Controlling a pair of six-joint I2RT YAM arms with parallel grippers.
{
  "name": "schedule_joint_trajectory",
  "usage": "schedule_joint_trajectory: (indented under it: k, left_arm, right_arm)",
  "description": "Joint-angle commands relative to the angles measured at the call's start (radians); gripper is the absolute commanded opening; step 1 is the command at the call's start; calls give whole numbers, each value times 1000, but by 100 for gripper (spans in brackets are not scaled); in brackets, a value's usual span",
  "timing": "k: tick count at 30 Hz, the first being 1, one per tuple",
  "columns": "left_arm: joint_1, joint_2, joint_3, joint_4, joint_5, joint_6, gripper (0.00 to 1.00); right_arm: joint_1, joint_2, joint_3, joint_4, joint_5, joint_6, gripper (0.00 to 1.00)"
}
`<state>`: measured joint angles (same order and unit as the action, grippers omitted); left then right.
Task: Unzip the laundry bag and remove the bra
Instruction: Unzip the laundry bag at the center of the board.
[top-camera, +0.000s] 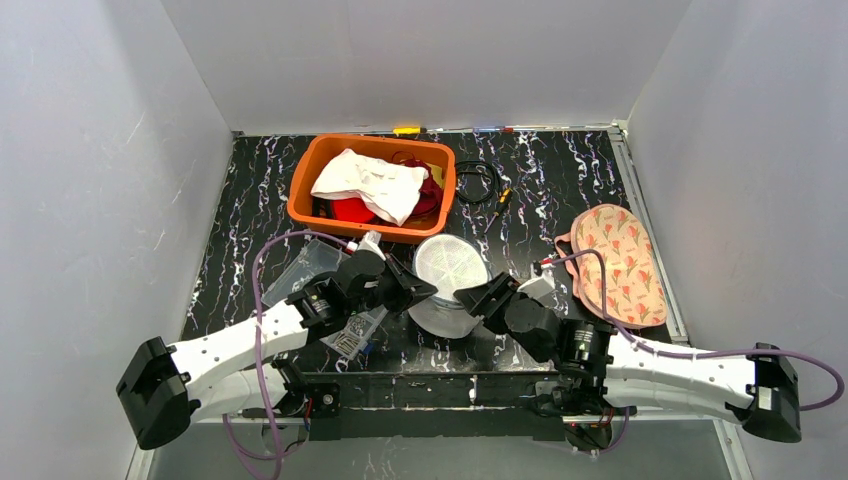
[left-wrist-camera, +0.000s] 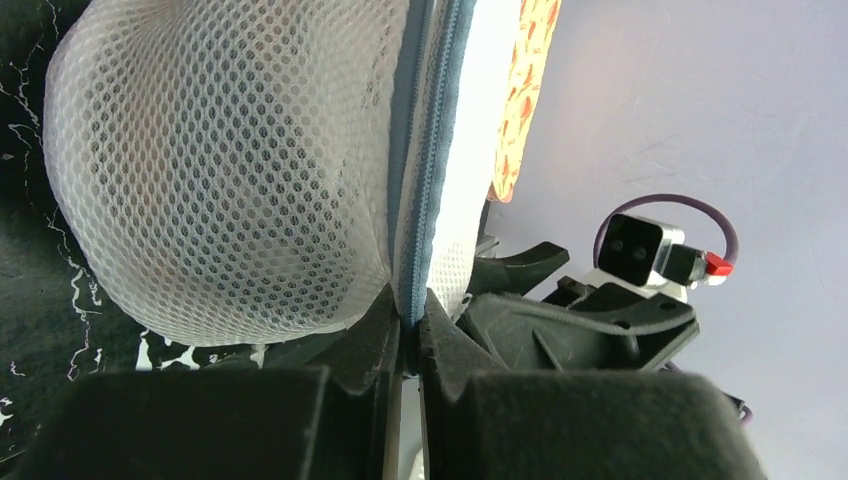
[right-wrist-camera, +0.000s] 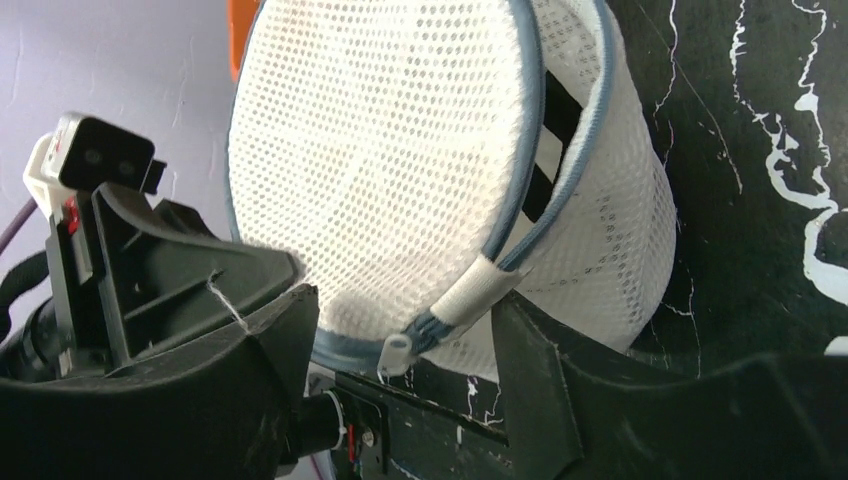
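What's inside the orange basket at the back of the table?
A crumpled white cloth lies on top in the orange basket, with red fabric showing beneath it. Whatever lies deeper is covered by them.

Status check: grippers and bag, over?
Left gripper shut on zip seam of laundry bag. Right gripper open, jaws straddling zipper pull, not yet gripping. Nothing blocking the pull.

The tabletop (top-camera: 560, 180) carries one white mesh laundry bag (top-camera: 447, 280) at the centre, one orange basket (top-camera: 298, 195) at 12 o'clock, one coiled black cable (top-camera: 478, 182) at 1 o'clock and one floral fabric piece (top-camera: 620, 260) at 3 o'clock, with two robot arms (top-camera: 240, 345) at the near edge.
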<state>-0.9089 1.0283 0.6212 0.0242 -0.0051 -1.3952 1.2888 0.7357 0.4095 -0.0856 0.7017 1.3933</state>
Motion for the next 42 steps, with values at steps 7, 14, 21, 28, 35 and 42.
schedule_joint_trajectory:
  k: [7, 14, 21, 28, 35, 42]
  left_arm:
    - [-10, -75, -15, 11, -42, 44, 0]
    - [-9, -61, -5, -15, -10, 80, 10]
    - [-7, -203, 41, -301, -46, 219, 67]
    - [-4, -491, 58, -574, -191, 371, 87]
    - [-2, -711, -17, -607, -271, 431, 84]
    - [-2, -667, -108, -560, -165, 445, 83]
  right_arm:
    - [-106, 87, 23, 181, -152, -10, 45]
    - [-114, 83, 25, 195, -165, -78, 1]
    - [-194, 72, 212, -57, -320, -500, 1]
    - [-211, 133, 369, -167, -590, -913, 1]
    - [-214, 186, 435, -113, -776, -1059, 1]
    - [-238, 48, 222, -33, -803, -988, 1]
